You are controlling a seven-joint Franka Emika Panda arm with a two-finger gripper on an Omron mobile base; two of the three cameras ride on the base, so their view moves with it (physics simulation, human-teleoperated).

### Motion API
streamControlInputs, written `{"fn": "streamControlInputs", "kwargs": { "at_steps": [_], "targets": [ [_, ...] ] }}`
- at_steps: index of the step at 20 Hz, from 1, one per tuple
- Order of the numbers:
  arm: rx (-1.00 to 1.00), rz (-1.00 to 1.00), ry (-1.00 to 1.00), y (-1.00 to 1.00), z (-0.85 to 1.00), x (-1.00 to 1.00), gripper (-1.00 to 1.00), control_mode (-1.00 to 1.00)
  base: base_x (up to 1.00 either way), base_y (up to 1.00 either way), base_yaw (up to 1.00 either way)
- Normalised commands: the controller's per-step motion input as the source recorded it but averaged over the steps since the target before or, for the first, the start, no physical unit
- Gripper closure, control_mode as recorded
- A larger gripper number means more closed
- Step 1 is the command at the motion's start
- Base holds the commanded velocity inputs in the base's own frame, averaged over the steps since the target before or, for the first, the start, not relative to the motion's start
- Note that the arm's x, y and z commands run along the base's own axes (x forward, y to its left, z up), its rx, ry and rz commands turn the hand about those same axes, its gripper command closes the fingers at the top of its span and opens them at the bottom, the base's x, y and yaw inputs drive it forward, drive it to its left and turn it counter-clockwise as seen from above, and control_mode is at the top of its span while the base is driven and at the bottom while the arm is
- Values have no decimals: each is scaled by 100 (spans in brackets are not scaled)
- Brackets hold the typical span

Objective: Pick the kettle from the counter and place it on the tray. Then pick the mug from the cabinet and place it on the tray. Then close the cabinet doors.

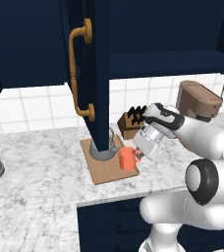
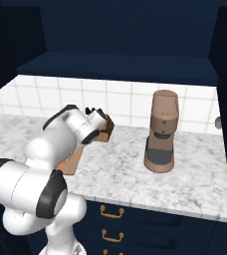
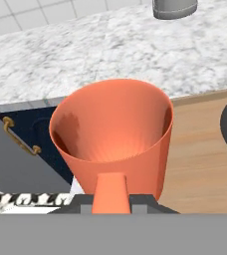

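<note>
- The gripper (image 1: 139, 156) is pinching the mug (image 1: 127, 158) by its handle, fingers closed on it.
- The mug is sitting upright over the tray (image 1: 105, 169) (contact unclear), just beside the kettle (image 1: 105, 152).
- A cabinet door (image 1: 95, 74) is hanging open in front of the kettle.
</note>
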Motion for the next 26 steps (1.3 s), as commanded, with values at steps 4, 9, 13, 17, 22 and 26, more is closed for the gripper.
{"fn": "streamControlInputs", "kwargs": {
  "at_steps": [4,9,13,17,22,26],
  "targets": [
    [1,0,0,16,-36,32,100,-100,0,0,0],
    [1,0,0,7,-31,28,100,-100,0,0,0],
    [0,0,0,5,-26,21,100,-100,0,0,0],
    [2,0,0,3,-17,22,100,-100,0,0,0],
    [1,0,0,8,-18,26,100,-100,0,0,0],
    [1,0,0,4,-21,20,100,-100,0,0,0]
  ]
}}
